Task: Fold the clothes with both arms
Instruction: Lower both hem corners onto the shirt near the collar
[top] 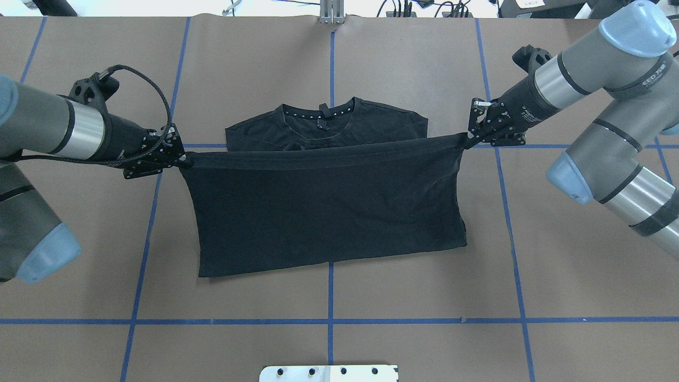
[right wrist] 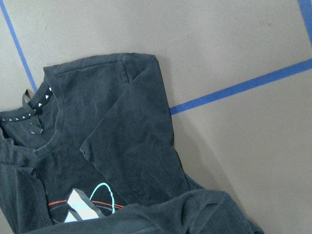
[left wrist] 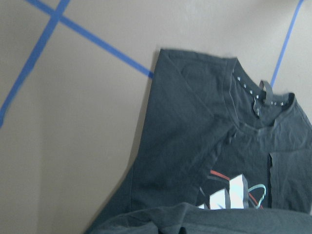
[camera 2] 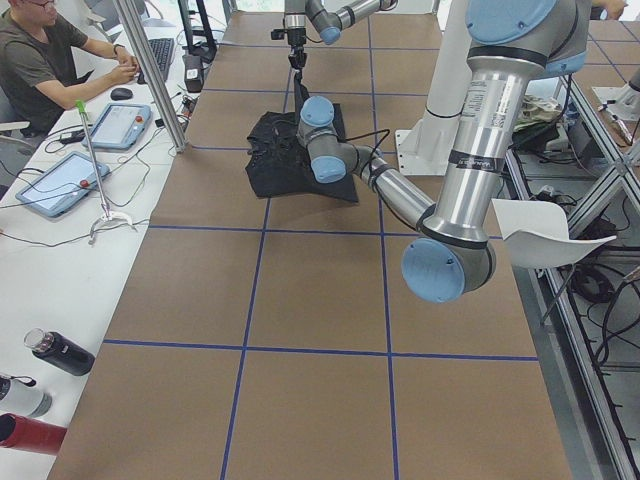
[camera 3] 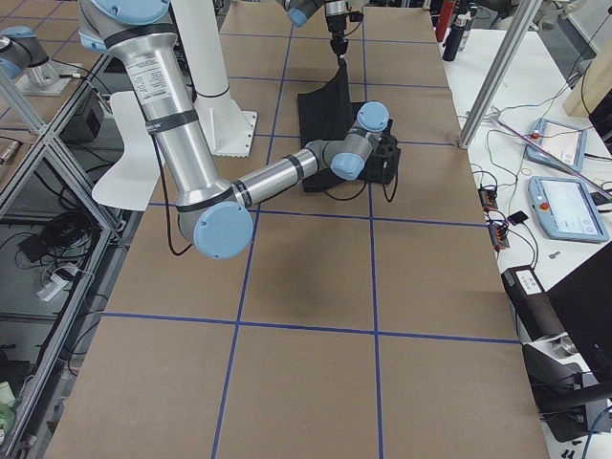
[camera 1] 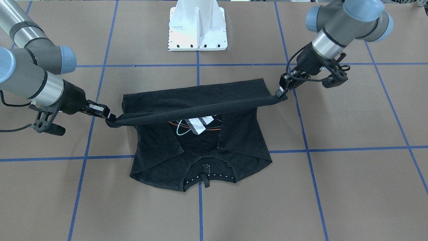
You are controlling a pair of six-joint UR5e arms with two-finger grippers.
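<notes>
The clothes are one black T-shirt (top: 323, 212) lying on the brown table, sleeves folded inward and collar (top: 321, 112) at the end far from the robot. Its hem is lifted and stretched taut between both arms. My left gripper (top: 180, 157) is shut on one hem corner and my right gripper (top: 470, 139) is shut on the other. From the front, the raised hem (camera 1: 200, 107) spans from the left gripper (camera 1: 280, 92) to the right gripper (camera 1: 110, 118), with the grey-white print (camera 1: 197, 125) showing beneath. Both wrist views look down on the shirt (left wrist: 185, 146) (right wrist: 122, 146).
The white pedestal base (camera 1: 198, 30) stands at the robot's side of the table. Blue tape lines (top: 331, 321) cross the brown surface. A person (camera 2: 50, 60) sits at a side desk with tablets (camera 2: 60, 180) and bottles (camera 2: 55, 352).
</notes>
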